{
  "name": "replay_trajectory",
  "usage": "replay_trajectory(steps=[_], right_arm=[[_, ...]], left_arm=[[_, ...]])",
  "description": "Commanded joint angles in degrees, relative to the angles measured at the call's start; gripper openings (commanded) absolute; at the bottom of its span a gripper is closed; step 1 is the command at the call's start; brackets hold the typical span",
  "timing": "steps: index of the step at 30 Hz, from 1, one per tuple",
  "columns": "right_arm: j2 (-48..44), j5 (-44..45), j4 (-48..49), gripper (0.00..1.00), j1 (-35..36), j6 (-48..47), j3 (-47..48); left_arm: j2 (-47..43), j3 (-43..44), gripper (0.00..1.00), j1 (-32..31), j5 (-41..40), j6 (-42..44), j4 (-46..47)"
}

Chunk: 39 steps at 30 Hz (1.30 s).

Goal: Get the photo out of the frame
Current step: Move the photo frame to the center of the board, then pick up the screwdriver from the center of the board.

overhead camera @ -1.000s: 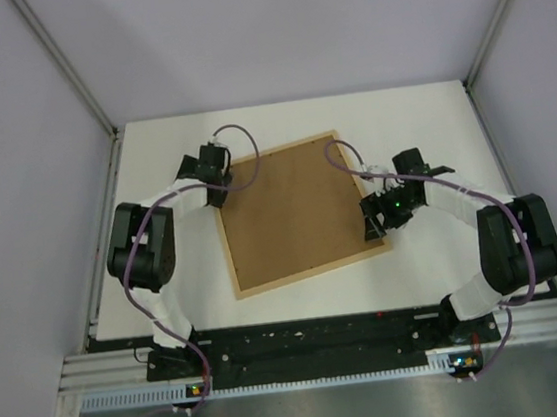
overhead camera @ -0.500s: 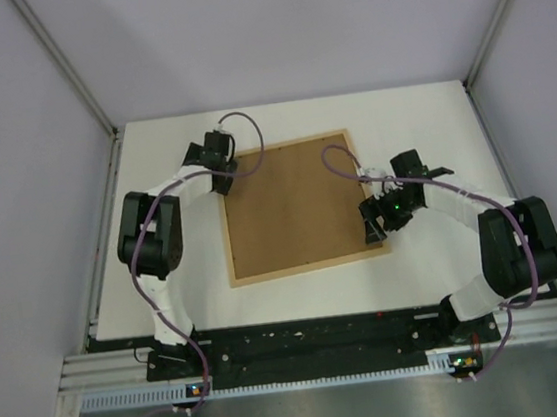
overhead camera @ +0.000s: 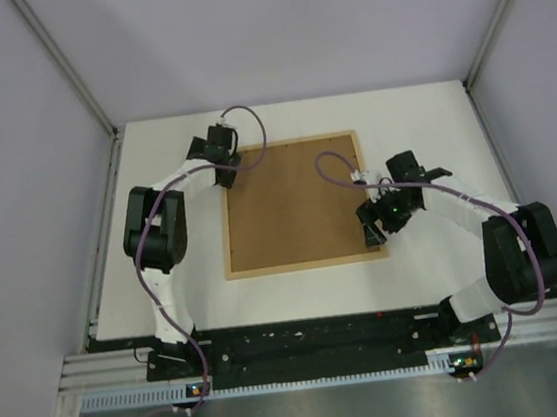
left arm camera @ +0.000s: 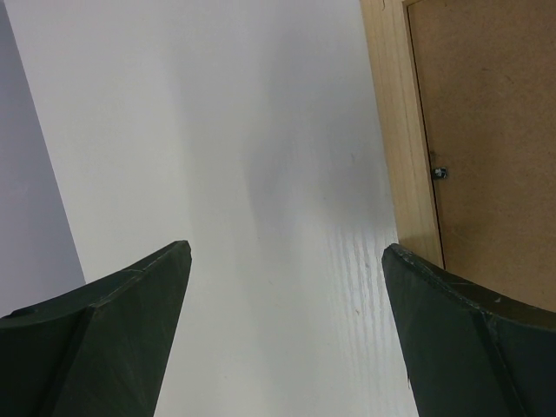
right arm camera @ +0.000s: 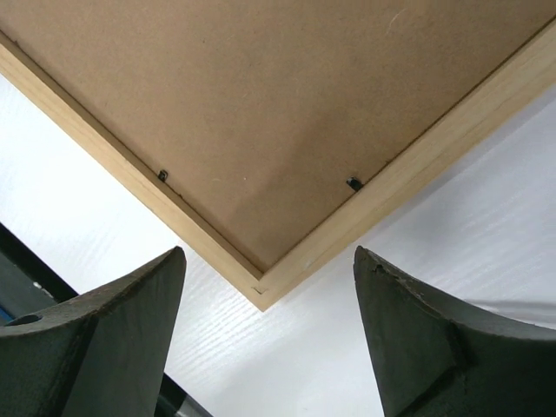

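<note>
The frame (overhead camera: 305,264) lies face down on the white table, its thin light-wood border around a plain brown backing board (overhead camera: 293,202). The photo is hidden under that board. My left gripper (overhead camera: 222,171) is open at the frame's far left corner; in the left wrist view only white table lies between its fingers (left arm camera: 287,248), with the frame's edge (left arm camera: 395,130) to the right. My right gripper (overhead camera: 369,228) is open just above the near right corner (right arm camera: 261,291), which points between its fingers (right arm camera: 269,252) without touching them.
Small metal clips (right arm camera: 354,183) (right arm camera: 162,175) (left arm camera: 440,173) hold the backing board inside the border. The white table (overhead camera: 420,122) ends at a black strip near the arm bases, and grey walls with metal posts stand on the other three sides.
The frame has turned clockwise and now lies square to the table's edges. My left gripper moved toward the far side with the frame's far left corner. The right gripper barely shifted.
</note>
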Motion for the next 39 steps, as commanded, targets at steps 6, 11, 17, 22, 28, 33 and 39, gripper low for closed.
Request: replay_trajectory(steps=[6,11,17,22,28,33,39], right_arm=[[-16.9,15.3,-4.9,0.92,0.2,-16.8,9.5],[-15.4,23.3,-6.9,0.96,-4.5,-34.6,11.5],[-9.3,29.4,-6.7,0.94,-10.1,-52.3,14.1],[-3.4,30.0,-6.7,0.92,-12.0,-62.0,16.4],[2.8,28.9,-6.7,0.89,-12.6,-71.1,16.6],[7.9,26.6,-6.7,0.88,-13.0,-74.9,17.5],[12.1,23.7,-5.2,0.86,-13.0,-77.5,18.4]], left_arm=[[-17.6,-7.0,0.99,0.4,9.3,0.0,-1.7],[-30.5,-11.7,0.99,1.4,13.1,1.0,-7.1],[-45.4,-21.0,0.99,3.1,19.6,2.3,-13.8],[-54.5,-28.1,0.99,3.9,20.4,2.5,-16.9],[-61.2,-31.5,0.99,5.0,21.5,1.1,-18.4],[-64.0,-33.1,0.99,7.1,24.6,0.9,-18.2],[-65.9,-34.3,0.99,9.3,27.5,0.7,-18.4]])
